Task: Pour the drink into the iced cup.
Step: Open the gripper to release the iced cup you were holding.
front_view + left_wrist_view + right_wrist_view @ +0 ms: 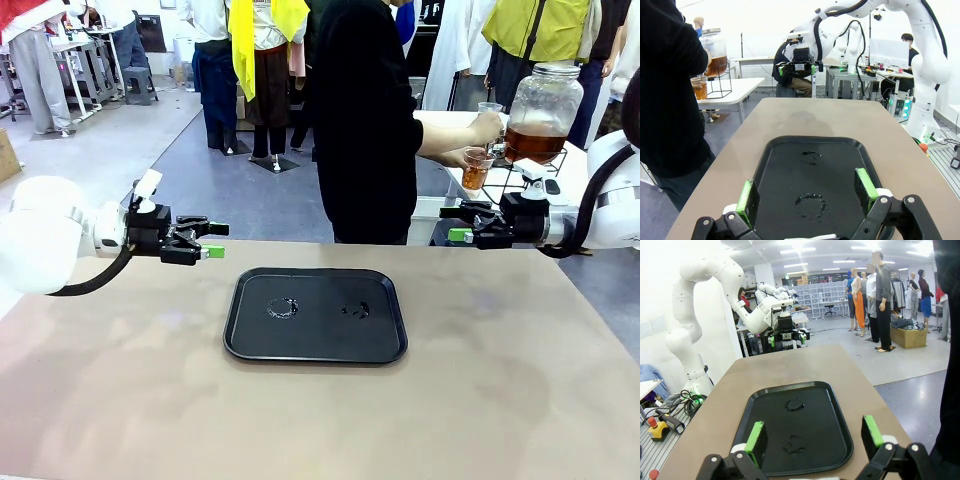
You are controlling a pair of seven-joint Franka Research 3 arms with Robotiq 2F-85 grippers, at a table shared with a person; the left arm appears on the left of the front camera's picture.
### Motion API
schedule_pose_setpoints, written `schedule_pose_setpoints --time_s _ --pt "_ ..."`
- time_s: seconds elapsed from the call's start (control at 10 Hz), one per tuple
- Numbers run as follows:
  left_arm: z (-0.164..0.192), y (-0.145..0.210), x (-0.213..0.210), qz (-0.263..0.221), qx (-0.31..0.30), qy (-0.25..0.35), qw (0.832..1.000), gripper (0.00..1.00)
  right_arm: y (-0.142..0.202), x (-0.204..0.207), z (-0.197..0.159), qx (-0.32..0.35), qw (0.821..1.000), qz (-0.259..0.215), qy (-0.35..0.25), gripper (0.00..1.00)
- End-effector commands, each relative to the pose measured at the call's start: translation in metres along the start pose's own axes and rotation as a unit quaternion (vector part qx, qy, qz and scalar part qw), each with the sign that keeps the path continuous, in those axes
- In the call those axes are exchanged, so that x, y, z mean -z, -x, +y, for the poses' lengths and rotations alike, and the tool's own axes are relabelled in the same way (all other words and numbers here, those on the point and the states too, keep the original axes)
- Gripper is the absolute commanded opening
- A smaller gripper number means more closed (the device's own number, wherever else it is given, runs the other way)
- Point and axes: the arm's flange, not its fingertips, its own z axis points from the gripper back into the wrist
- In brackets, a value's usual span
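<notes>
Both tools open and empty — your right tool (pixel 462 222) lies nearer the drink (pixel 474 176), a cup in the person's hand (pixel 487 128) beyond the worktop's (pixel 500 400) far-right corner — left tool (pixel 207 240) well apart.

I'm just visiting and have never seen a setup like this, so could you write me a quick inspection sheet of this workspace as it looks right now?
Surface: brown table, black tray in the middle, two wet ring marks on it.
Job's things: person beyond the far edge holds two cups at a glass jar of amber drink on a side table; one cup holds some drink.
Clutter: nothing seen on the table besides the tray.
Grippers: left gripper and right gripper hover at either side, jaws open, empty.
Cables: black cable hangs under the left arm.
Surroundings: other tables beyond.
</notes>
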Motion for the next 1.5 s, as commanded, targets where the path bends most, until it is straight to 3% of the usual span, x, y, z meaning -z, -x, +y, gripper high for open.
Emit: schedule_pose_setpoints --time_s 0.0,1.4 --pt "0.0004 -0.0019 0.0014 0.002 -0.003 -0.002 1.000 1.00 -0.0035 -0.0008 -0.0003 0.006 1.000 0.002 -0.007 1.00" --pt "0.0004 -0.0019 0.0014 0.002 -0.003 -0.002 1.000 1.00 -0.0035 -0.0008 -0.0003 0.006 1.000 0.002 -0.007 1.00"
